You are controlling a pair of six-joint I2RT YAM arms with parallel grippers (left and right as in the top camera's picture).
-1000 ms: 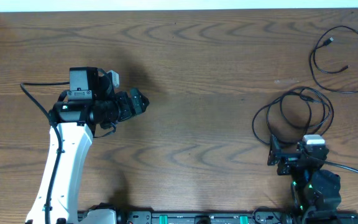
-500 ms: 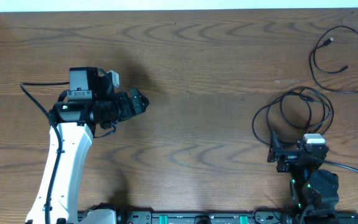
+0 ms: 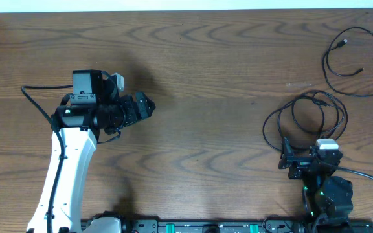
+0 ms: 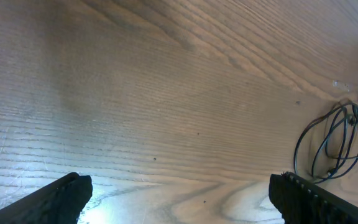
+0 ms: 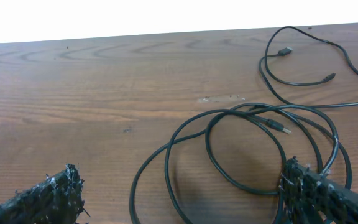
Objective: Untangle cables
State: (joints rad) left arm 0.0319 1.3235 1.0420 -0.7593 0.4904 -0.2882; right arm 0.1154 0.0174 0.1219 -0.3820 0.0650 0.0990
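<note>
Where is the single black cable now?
The single black cable lies at the overhead view's top right, apart from the tangled cables in front of the right gripper.

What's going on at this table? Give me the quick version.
Two robot arms are set up to untangle cables, but neither is holding anything. The right gripper is open near the front edge of the table, facing a tangled loop of black cables just ahead of it. Another black cable lies apart in the far right corner. The left gripper is open too, over bare wood well away from the cords. The tangle is not yet undone.
</note>
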